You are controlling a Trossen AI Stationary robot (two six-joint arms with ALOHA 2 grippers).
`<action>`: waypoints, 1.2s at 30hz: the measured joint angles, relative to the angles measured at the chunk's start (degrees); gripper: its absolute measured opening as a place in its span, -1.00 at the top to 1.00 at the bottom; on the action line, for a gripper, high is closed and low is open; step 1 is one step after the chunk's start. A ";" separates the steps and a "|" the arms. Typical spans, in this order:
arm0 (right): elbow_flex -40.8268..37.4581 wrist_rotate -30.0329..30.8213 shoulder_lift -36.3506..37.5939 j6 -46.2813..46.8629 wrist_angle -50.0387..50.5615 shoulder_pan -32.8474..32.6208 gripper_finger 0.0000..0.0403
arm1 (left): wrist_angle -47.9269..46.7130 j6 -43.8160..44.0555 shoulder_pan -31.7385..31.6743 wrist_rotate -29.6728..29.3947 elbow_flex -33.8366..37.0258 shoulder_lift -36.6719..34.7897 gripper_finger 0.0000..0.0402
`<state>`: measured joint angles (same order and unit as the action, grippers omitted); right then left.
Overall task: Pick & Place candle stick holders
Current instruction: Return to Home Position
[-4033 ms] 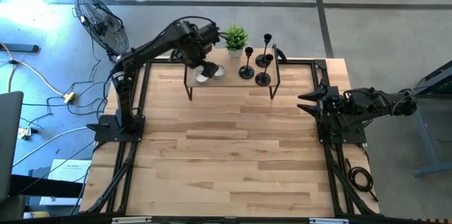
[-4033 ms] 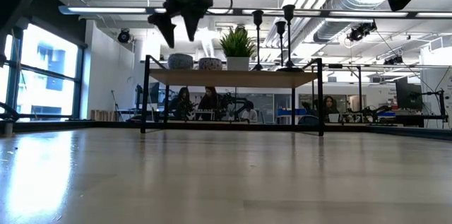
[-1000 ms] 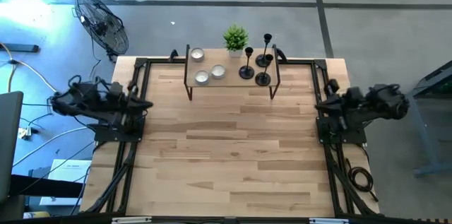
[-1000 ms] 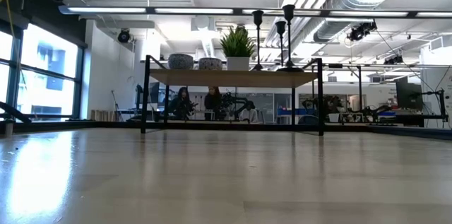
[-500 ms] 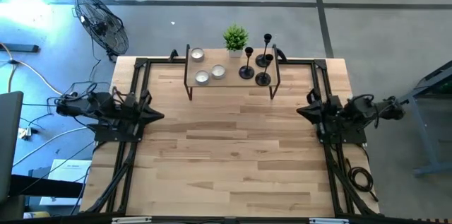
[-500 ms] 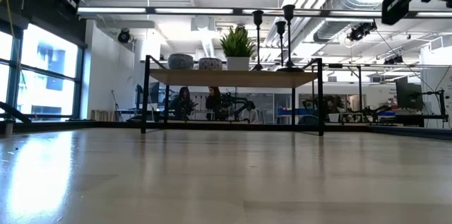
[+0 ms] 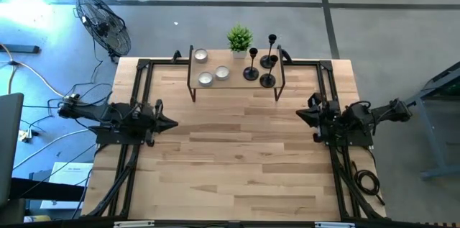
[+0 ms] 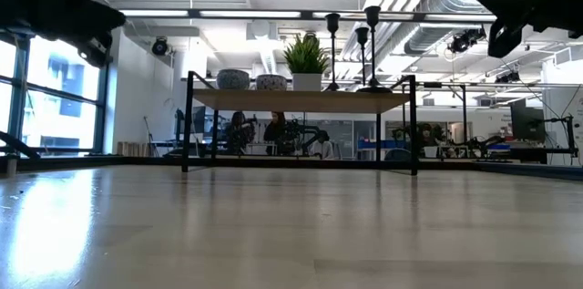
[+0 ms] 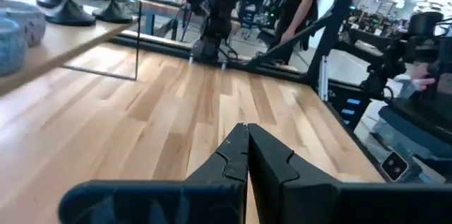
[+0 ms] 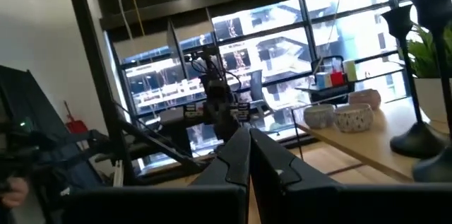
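On right end of shelf (image 7: 233,83), all 3 holders (image 7: 251,74) stand upright, nearer right gripper (image 7: 302,115) than left gripper (image 7: 171,123); both at table (image 7: 230,163) sides, pressed together, empty

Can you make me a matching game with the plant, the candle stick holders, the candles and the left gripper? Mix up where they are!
Things:
1. plant
2. candle stick holders
3. candles
4. left gripper

Places:
A. right half of the shelf
B. shut, over the table's left side
C. back edge of the shelf, near the middle
D. left half of the shelf

Pairs: 1-C, 2-A, 3-D, 4-B
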<state>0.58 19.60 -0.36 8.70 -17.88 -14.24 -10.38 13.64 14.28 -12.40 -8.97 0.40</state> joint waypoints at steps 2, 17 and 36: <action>0.00 0.28 0.00 0.02 0.30 0.00 1.00 | 2.27 0.20 -0.02 1.71 1.66 -0.01 1.00; -0.02 8.27 -0.02 9.18 11.97 -0.02 1.00 | 11.74 2.63 -0.02 5.84 8.00 0.57 1.00; -0.04 -5.90 -1.94 6.32 14.65 0.00 1.00 | 13.31 4.41 -0.02 -5.07 8.16 0.57 1.00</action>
<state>0.54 13.70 -2.30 15.01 -3.23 -14.24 2.93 18.05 14.26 -17.47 -0.81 0.97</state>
